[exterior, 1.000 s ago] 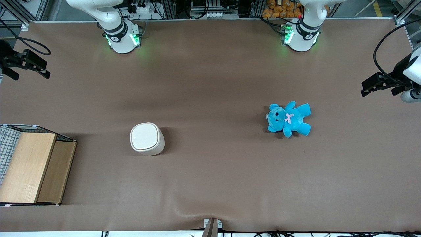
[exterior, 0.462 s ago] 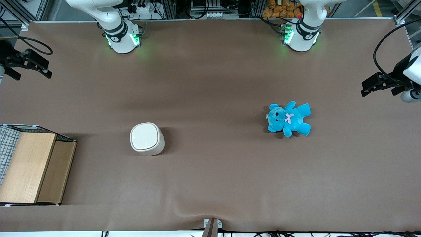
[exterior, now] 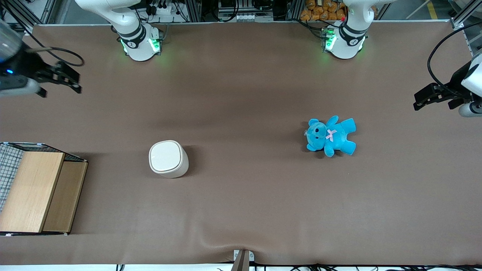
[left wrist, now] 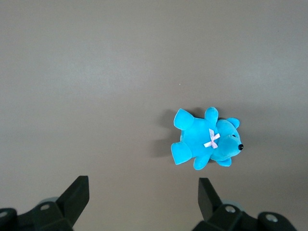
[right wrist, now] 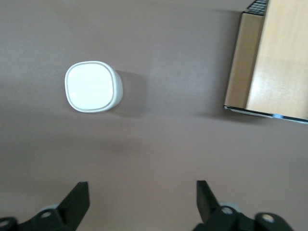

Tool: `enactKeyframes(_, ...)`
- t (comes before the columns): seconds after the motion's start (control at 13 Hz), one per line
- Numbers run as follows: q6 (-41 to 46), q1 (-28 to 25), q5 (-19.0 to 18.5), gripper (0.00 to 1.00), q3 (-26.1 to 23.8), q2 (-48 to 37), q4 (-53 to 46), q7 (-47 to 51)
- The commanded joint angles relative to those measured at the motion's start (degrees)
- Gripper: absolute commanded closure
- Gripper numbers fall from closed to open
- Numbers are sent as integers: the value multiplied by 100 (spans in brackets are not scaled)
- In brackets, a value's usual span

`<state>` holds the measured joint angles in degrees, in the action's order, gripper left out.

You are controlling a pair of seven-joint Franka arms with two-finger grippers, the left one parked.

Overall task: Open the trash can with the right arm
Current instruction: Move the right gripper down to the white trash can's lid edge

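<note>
Hovering claw (exterior: pixel 73 79) blurred, trash can (exterior: pixel 168 158) shut

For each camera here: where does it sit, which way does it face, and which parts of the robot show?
Front view: high, looking down on the brown table; both arm bases show, the right arm's tool open above the table.
Right wrist view: looks down past the tool's open fingers at the cream-white plastic trash can, lid shut.
Left wrist view: looks down at the blue plush teddy.
Shared: front and right wrist views both show the wooden mesh box.
</note>
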<state>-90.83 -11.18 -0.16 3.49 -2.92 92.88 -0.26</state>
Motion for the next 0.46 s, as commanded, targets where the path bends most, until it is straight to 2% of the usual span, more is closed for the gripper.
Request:
enactKeyframes(0.0,-373,-78,-28,48,-225,414,-6,149)
enactKeyframes(0.23,-952,-139,-80,81,-498,827,142,367)
enactKeyframes(0.38,-1470,-139,-115,94,-639,1108,344,614)
